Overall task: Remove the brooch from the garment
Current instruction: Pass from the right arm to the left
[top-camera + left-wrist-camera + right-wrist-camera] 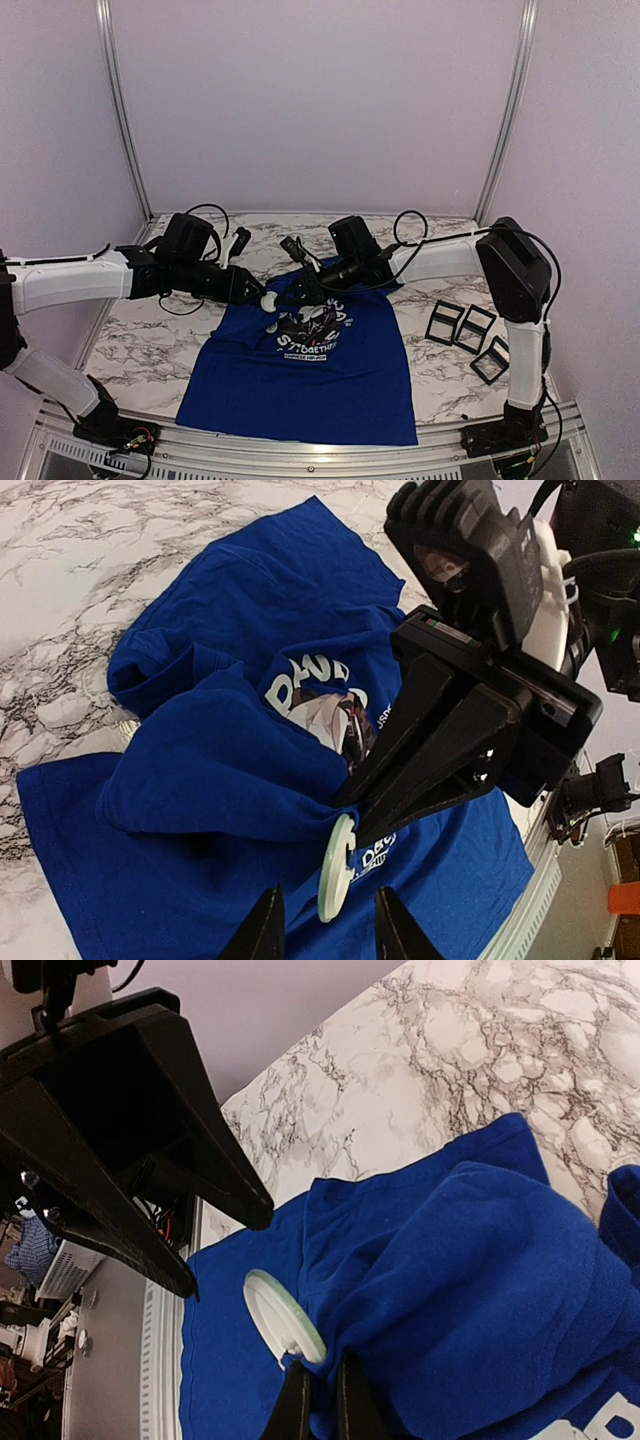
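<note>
The royal-blue T-shirt [300, 380] lies on the marble table, its upper part bunched and lifted. A round white brooch [269, 301] is pinned to the raised fold. My right gripper [322, 1392] is shut on the blue fabric right beside the brooch [283, 1315]; in the left wrist view its closed tips [348, 800] pinch the cloth just above the disc. My left gripper [328, 900] is open, one finger either side of the brooch [337, 868], not touching it. In the top view the left gripper [255, 295] and right gripper [298, 292] meet over the shirt's chest print [310, 330].
Three black square frames [465, 330] lie on the table at the right. The marble tabletop [140, 340] shows left of the shirt. A metal rail [300, 455] runs along the near edge. Cables loop behind both arms at the back.
</note>
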`<state>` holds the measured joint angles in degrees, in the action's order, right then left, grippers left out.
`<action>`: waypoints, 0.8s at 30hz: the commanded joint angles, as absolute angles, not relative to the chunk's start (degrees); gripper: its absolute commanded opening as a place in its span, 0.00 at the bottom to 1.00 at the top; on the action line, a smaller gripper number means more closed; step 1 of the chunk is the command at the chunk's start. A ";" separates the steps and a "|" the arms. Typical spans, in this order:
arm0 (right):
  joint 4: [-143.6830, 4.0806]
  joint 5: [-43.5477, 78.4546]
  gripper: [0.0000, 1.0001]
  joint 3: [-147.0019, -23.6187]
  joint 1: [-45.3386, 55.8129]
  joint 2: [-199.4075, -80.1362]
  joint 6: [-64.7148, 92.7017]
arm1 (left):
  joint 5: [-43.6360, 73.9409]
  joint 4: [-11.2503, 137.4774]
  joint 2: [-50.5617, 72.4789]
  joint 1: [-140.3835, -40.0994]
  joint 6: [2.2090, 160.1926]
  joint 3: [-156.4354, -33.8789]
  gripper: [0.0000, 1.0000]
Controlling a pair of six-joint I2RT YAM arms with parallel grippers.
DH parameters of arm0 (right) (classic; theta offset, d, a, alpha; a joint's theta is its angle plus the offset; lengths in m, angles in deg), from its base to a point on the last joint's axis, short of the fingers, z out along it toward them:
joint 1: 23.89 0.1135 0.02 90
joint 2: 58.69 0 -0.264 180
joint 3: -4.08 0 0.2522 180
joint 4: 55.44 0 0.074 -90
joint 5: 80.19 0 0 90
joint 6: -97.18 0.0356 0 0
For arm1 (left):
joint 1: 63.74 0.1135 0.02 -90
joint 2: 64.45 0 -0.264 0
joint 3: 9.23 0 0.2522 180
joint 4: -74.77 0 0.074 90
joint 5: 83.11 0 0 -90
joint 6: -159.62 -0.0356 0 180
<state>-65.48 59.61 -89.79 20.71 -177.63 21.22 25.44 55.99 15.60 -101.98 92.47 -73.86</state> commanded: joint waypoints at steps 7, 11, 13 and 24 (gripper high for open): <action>-67.25 59.23 0.00 -92.20 20.76 -175.14 19.12 | 29.73 54.58 20.45 -101.71 91.08 -75.93 0.24; -67.43 59.22 0.00 -92.37 20.87 -175.30 19.00 | 30.79 56.14 21.12 -101.71 91.75 -75.90 0.18; -67.40 59.14 0.00 -92.39 20.93 -175.32 19.01 | 31.24 56.80 21.51 -101.71 91.93 -75.73 0.12; -61.80 55.94 0.18 -88.73 20.76 -173.74 25.52 | 31.98 68.64 20.62 -101.75 98.71 -70.24 0.00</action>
<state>-66.07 57.65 -89.46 20.67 -177.19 21.90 31.58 59.82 21.02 -101.78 94.18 -73.42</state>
